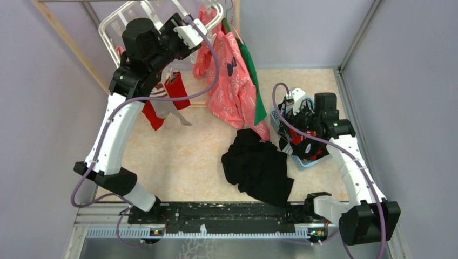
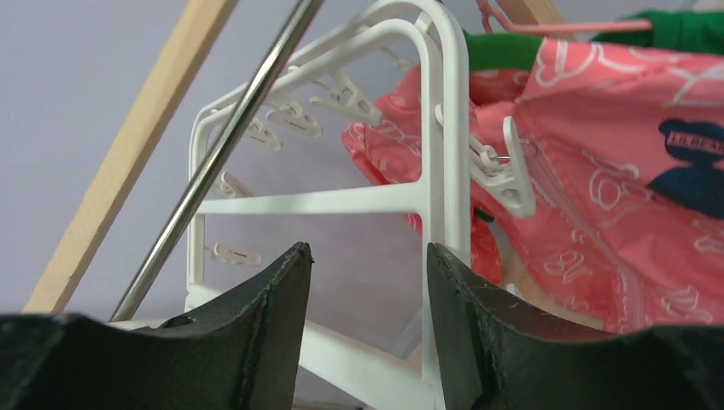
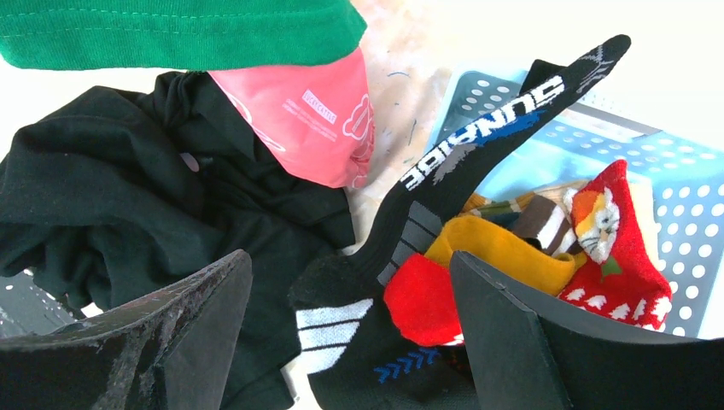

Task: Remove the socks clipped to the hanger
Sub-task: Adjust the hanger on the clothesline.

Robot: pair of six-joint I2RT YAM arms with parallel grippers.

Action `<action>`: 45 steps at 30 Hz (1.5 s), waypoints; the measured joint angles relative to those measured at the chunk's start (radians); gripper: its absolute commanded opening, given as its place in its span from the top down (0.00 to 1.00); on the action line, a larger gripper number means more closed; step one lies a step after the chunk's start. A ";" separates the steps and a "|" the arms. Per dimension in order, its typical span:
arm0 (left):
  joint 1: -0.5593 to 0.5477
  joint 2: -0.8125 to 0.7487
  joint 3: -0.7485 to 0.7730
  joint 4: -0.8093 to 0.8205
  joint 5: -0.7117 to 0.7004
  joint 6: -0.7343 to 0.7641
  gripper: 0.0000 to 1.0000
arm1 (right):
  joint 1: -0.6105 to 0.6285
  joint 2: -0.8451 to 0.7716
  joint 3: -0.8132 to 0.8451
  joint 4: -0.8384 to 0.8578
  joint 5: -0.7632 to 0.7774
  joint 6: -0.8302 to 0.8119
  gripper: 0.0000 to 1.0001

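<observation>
reach step: left gripper (image 2: 367,253), half open and empty at the hanger (image 2: 446,128), probably must drop to the red socks (image 1: 178,91) clipped below it; right gripper (image 3: 350,260) waits wide open and empty over the basket (image 3: 683,213).

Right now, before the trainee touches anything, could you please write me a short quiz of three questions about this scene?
1. True or false: no sock hangs on the hanger.
2. The mustard sock lies: A, clipped to the hanger; B, in the pale blue basket; C, between a gripper's fingers.
3. Fill in: the ___ gripper is up at the hanger, and the ___ gripper is down by the basket.

Key:
1. False: red socks hang from it.
2. B.
3. The left gripper is at the hanger. The right gripper is by the basket.
</observation>
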 measured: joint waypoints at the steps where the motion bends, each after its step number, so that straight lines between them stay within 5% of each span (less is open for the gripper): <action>1: 0.000 0.002 -0.011 0.044 0.003 -0.032 0.41 | 0.000 0.002 0.000 0.000 0.000 0.000 0.14; 7: 0.000 0.023 -0.040 0.234 0.006 -0.211 0.36 | 0.000 0.005 0.000 -0.001 0.000 0.002 0.14; 11: -0.001 0.033 -0.045 0.301 0.010 -0.326 0.24 | 0.000 0.009 0.003 -0.012 0.001 0.002 0.14; 15: -0.001 0.025 -0.045 0.314 0.045 -0.415 0.14 | 0.000 0.009 0.008 -0.026 0.004 0.000 0.14; 23: 0.000 -0.191 -0.164 0.219 0.067 -0.382 0.12 | 0.000 0.009 0.022 -0.038 0.015 -0.001 0.14; 31: 0.047 -0.375 -0.153 -0.006 0.064 -0.249 0.23 | 0.000 0.010 0.022 -0.036 0.012 0.000 0.14; 45: 0.127 0.010 0.116 -0.361 0.218 -0.145 0.37 | 0.000 0.011 0.008 -0.031 0.000 0.001 0.14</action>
